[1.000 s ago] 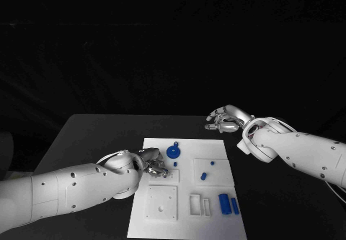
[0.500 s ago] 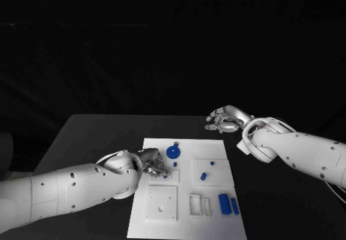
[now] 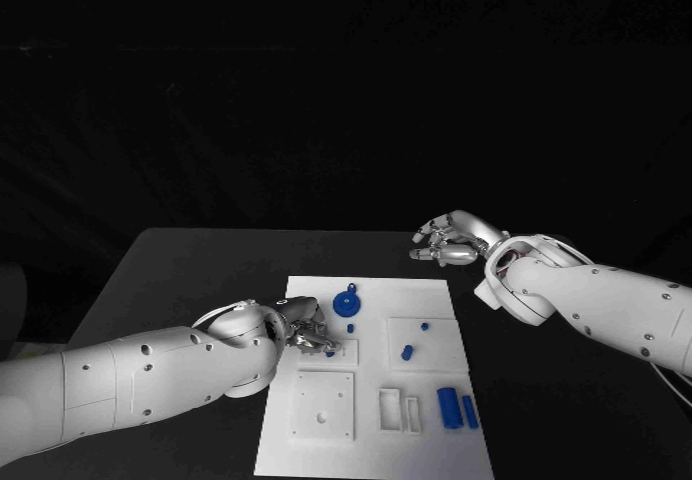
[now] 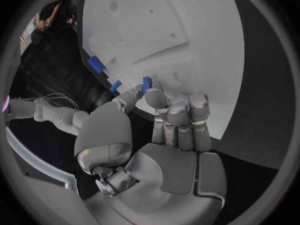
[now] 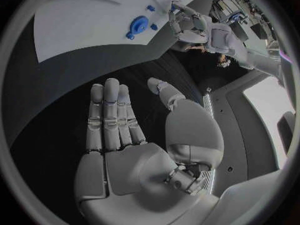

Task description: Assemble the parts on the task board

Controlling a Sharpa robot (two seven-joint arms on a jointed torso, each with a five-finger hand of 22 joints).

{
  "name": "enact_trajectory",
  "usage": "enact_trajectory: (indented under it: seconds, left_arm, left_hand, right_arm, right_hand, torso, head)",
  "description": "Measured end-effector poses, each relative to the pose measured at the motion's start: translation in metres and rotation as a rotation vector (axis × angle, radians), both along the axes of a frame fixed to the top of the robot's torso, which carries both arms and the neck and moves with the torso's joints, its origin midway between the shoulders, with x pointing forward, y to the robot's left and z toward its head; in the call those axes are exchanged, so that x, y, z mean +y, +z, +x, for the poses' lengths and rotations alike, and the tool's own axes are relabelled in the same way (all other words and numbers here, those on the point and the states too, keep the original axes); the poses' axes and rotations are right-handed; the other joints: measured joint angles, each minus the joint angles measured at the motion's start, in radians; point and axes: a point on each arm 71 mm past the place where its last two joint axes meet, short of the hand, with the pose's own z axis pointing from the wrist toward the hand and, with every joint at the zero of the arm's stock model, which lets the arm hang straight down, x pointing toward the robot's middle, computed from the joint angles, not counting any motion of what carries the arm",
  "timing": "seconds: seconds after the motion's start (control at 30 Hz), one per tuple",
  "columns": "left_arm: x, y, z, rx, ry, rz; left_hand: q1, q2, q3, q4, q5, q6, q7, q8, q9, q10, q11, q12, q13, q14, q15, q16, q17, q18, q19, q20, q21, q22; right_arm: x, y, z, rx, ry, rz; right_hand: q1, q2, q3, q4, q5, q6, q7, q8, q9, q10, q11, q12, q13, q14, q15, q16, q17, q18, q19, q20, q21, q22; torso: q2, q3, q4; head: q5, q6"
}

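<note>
The white task board (image 3: 433, 295) lies mid-table. My left hand (image 3: 300, 328) hovers low over its left part, fingers curled. In the left wrist view the left hand (image 4: 169, 125) pinches a small blue part (image 4: 147, 83) between thumb and a fingertip, just above the board (image 4: 206, 35). A round blue part (image 3: 346, 302) lies beyond that hand. My right hand (image 3: 447, 245) hangs over the black table past the board's far right corner. In the right wrist view the right hand (image 5: 125, 135) has its fingers stretched out and holds nothing.
Two small blue pieces (image 3: 426, 326) (image 3: 407, 351) sit on the board's right half, and two blue cylinders (image 3: 450, 408) lie side by side at its near right. White raised blocks (image 3: 323, 405) occupy the near left. Black table surrounds the board.
</note>
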Motion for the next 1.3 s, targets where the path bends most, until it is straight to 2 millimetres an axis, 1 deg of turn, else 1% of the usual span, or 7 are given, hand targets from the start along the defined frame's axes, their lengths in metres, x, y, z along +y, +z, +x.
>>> enact_trajectory:
  seconds: [0.3, 0.53, 0.67, 0.8, 1.0, 1.23, 1.3]
  left_arm:
    - [0.0, -0.001, 0.0, 0.011, 0.004, -0.003]
    - [0.002, -0.001, 0.0, 0.029, 0.024, -0.027]
    - [0.006, -0.001, 0.0, 0.044, 0.054, -0.063]
    - [0.012, -0.001, 0.0, 0.078, 0.101, -0.136]
    - [0.023, 0.006, 0.003, 0.158, 0.21, -0.335]
    - [0.029, 0.023, 0.013, 0.231, 0.329, -0.618]
    - [0.029, 0.024, 0.014, 0.256, 0.356, -0.695]
  left_hand:
    - [0.015, 0.005, 0.003, -0.016, 0.013, 0.0, 0.001, 0.0, 0.001, -0.003, -0.003, 0.0, -0.001, -0.002, -0.001, 0.0, 0.0, 0.0, 0.0, 0.0, 0.0, 0.001]
    - [0.044, 0.057, -0.021, -0.093, 0.137, -0.004, 0.006, -0.007, 0.007, -0.003, -0.003, 0.004, -0.002, -0.004, 0.0, 0.004, -0.001, -0.002, -0.004, 0.0, 0.004, 0.006]
    - [0.029, 0.077, -0.043, -0.114, 0.146, -0.006, 0.008, -0.008, 0.009, -0.003, -0.003, 0.004, -0.004, -0.005, 0.001, 0.004, -0.003, -0.001, -0.007, 0.003, 0.004, 0.006]
    - [0.026, 0.088, -0.048, -0.119, 0.121, -0.006, 0.008, -0.011, 0.008, -0.003, -0.003, 0.004, -0.008, -0.006, 0.002, 0.004, -0.007, -0.001, -0.007, 0.003, 0.004, 0.005]
    - [0.029, 0.1, -0.026, -0.141, -0.01, -0.014, 0.016, -0.016, 0.004, -0.01, 0.005, -0.008, -0.017, -0.009, 0.006, -0.008, -0.016, -0.004, -0.014, 0.003, -0.004, -0.002]
    - [0.025, 0.105, -0.01, -0.152, -0.055, -0.02, 0.022, -0.024, 0.004, -0.012, 0.006, -0.015, -0.021, -0.011, 0.009, -0.01, -0.018, -0.008, -0.018, 0.006, -0.008, -0.005]
    - [0.032, 0.119, -0.009, -0.153, -0.081, -0.026, 0.029, -0.031, 0.004, -0.015, 0.01, -0.02, -0.023, -0.014, 0.01, -0.015, -0.019, -0.009, -0.026, 0.007, -0.013, -0.006]
  right_arm:
    - [0.0, 0.0, 0.0, 0.001, 0.0, 0.0]
    - [0.0, -0.001, 0.0, 0.002, 0.0, 0.0]
    - [0.001, -0.002, -0.001, 0.005, 0.003, 0.001]
    - [0.002, -0.002, -0.003, 0.007, 0.01, 0.002]
    - [0.005, -0.002, -0.007, 0.011, 0.022, 0.003]
    - [0.019, -0.003, -0.015, 0.034, 0.059, 0.003]
    - [0.026, -0.005, -0.019, 0.048, 0.074, 0.003]
  right_hand:
    - [0.0, 0.0, 0.0, 0.0, 0.0, 0.001, -0.001, 0.0, 0.0, 0.0, 0.0, 0.0, -0.001, 0.0, 0.0, 0.0, 0.0, 0.0, -0.004, 0.004, 0.0, 0.0]
    - [0.0, 0.0, 0.0, 0.0, 0.0, 0.001, -0.001, 0.0, 0.0, 0.0, 0.0, 0.0, -0.001, 0.0, 0.0, 0.0, 0.0, 0.0, -0.004, 0.004, 0.0, 0.001]
    - [0.003, -0.003, 0.001, -0.006, 0.0, 0.002, -0.001, 0.0, -0.001, 0.0, 0.0, 0.004, -0.005, 0.0, 0.0, 0.0, 0.003, 0.0, -0.004, 0.004, -0.004, 0.003]
    - [0.03, -0.004, -0.003, -0.04, -0.037, 0.002, 0.003, 0.0, -0.003, -0.004, -0.004, 0.011, -0.011, 0.0, 0.0, -0.007, 0.007, 0.0, -0.004, 0.004, -0.004, 0.007]
    - [0.038, -0.004, -0.007, -0.057, -0.06, 0.0, 0.005, 0.0, -0.005, -0.007, 0.0, 0.013, -0.017, 0.0, 0.0, -0.007, 0.011, 0.0, -0.004, 0.004, -0.008, 0.009]
    - [0.046, -0.004, -0.012, -0.087, -0.097, 0.0, 0.004, 0.0, -0.009, -0.007, 0.0, 0.033, -0.019, 0.012, 0.002, -0.008, 0.024, 0.0, -0.003, 0.004, -0.008, 0.017]
    - [0.046, -0.004, -0.018, -0.093, -0.111, 0.0, 0.004, 0.0, -0.009, -0.005, -0.002, 0.043, -0.017, 0.021, 0.0, -0.002, 0.032, -0.001, 0.009, 0.001, -0.005, 0.022]
  torso:
    - [0.0, 0.0007, -0.0003]
    - [0.0, 0.0006, -0.0001]
    - [0.0, 0.0001, 0.0]
    - [0.0, -0.0003, 0.0]
    - [0.0, -0.0007, -0.0003]
    - [0.0, -0.0001, -0.0001]
    - [0.0, -0.0001, 0.0]
  head:
    - [0.0, -0.001]
    - [-0.001, -0.001]
    - [-0.001, 0.002]
    - [0.0, 0.006]
    - [-0.002, 0.012]
    - [-0.001, 0.024]
    - [0.001, 0.028]
